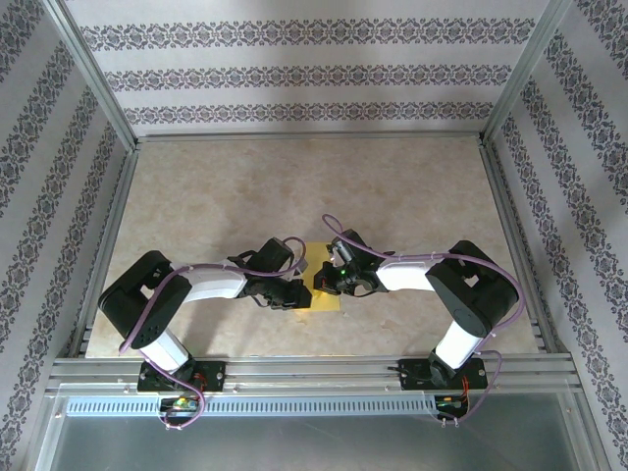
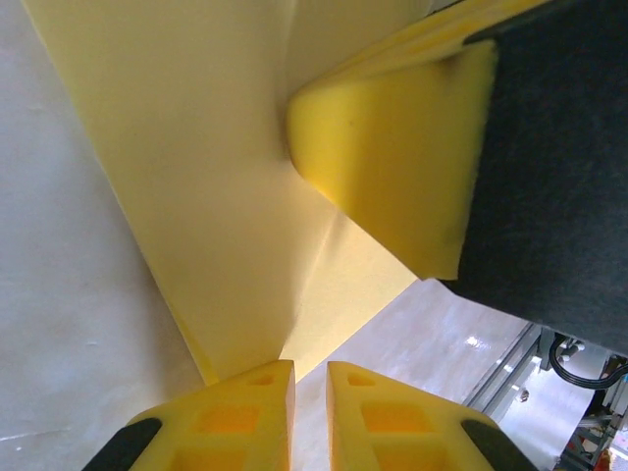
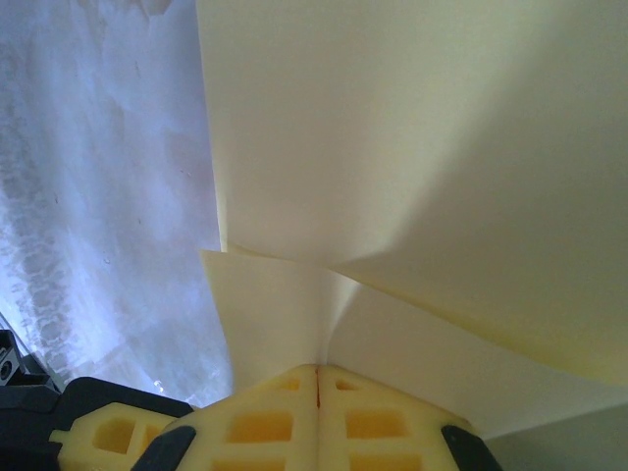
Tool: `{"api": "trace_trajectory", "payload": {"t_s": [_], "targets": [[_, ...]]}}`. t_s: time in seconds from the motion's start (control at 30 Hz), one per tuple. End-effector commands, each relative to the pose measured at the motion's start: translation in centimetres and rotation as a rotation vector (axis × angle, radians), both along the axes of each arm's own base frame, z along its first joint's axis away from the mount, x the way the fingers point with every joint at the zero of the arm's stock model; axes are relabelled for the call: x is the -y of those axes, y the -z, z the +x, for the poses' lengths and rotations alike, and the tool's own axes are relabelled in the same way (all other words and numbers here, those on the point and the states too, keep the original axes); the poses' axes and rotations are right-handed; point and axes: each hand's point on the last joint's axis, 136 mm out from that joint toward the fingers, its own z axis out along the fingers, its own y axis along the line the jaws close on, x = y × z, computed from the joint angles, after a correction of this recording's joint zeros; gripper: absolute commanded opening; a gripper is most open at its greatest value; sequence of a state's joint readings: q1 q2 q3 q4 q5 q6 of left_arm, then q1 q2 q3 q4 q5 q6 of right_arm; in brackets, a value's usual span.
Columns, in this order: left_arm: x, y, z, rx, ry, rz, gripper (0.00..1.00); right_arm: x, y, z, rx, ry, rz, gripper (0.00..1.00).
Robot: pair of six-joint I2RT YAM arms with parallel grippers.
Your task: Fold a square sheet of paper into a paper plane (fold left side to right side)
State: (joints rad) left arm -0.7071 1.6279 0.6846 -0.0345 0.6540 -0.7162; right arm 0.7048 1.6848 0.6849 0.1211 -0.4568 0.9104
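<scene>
Two robot arms, bolted to an aluminium rail (image 1: 314,371) at the near edge of the table (image 1: 294,186), reach inward and meet over the square sheet of paper (image 1: 326,300) just beyond the rail, at mid-width. The left arm (image 1: 211,285) and the right arm (image 1: 412,275) are both bent at the elbow, purple cables looping along them, their wrists almost touching above the yellow sheet.

The left gripper (image 1: 299,292) sits at the sheet's left edge. In the left wrist view its two yellow fingers (image 2: 235,417) stand a narrow slit apart, with pale table showing through the gap. The sheet's lower corner comes down to the tip of one of them, and a crease runs down toward the slit. The paper itself is raised off the table here, one panel standing steeply.

The right gripper (image 1: 332,280) is over the middle of the sheet. In the right wrist view its claw is closed tight, finger against finger, and a fold of the paper runs straight into the seam between the tips, so this gripper has the sheet pinched. From the pinch, one flap lifts up and away, overlapping a second layer below. In the left wrist view a foam pad (image 2: 392,167) of this right gripper presses against the raised paper from above.

Beyond the grippers the beige marbled tabletop stretches back, framed by metal posts (image 1: 93,74). The far wall (image 1: 294,74) is papered in grey floral stripes.
</scene>
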Motion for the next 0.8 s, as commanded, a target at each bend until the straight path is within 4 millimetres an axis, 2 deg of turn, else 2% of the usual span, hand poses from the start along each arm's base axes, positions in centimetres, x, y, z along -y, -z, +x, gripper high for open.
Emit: {"api": "trace_trajectory", "payload": {"t_s": [0.0,0.13,0.47,0.77], "targets": [[0.1,0.6,-0.5,-0.013,0.005,0.006,0.17,1.3,2.0,-1.4,-0.051,-0.013,-0.072,0.00],[-0.4,1.0,-0.6,-0.016,-0.003,0.037,0.16,1.0,1.5,-1.1,-0.037,-0.017,-0.059,0.00],[-1.1,1.8,-1.0,-0.034,-0.017,0.076,0.13,-0.4,-2.0,0.4,0.049,-0.037,0.011,0.00],[-0.9,2.1,-1.1,-0.045,-0.011,0.073,0.10,-0.2,-3.1,0.0,0.071,-0.037,0.031,0.00]]}}
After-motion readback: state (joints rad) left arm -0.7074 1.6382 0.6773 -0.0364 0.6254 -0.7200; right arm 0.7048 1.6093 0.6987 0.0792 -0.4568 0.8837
